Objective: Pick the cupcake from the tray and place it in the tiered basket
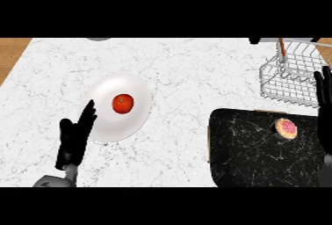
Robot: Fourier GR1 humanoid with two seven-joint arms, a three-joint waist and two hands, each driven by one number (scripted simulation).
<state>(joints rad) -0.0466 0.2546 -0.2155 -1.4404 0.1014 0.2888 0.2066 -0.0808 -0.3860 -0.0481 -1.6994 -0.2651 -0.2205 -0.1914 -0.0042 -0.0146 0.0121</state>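
Observation:
A small cupcake (pixel 286 128) with pink frosting sits on the black marbled tray (pixel 253 154) at the lower right. The white wire tiered basket (pixel 288 77) stands behind the tray at the upper right. My right hand (pixel 323 90) shows at the right edge with straight fingers pointing up, in front of the basket's right part and to the right of the cupcake, holding nothing. My left hand (pixel 76 136) rests open at the lower left, fingers up, beside the white plate.
A white plate (pixel 103 118) with a red tomato (pixel 122 103) on it lies on the white marble counter (pixel 194 66), left of centre. Wooden floor shows past the counter's left edge. A grey object peeks in at the top edge.

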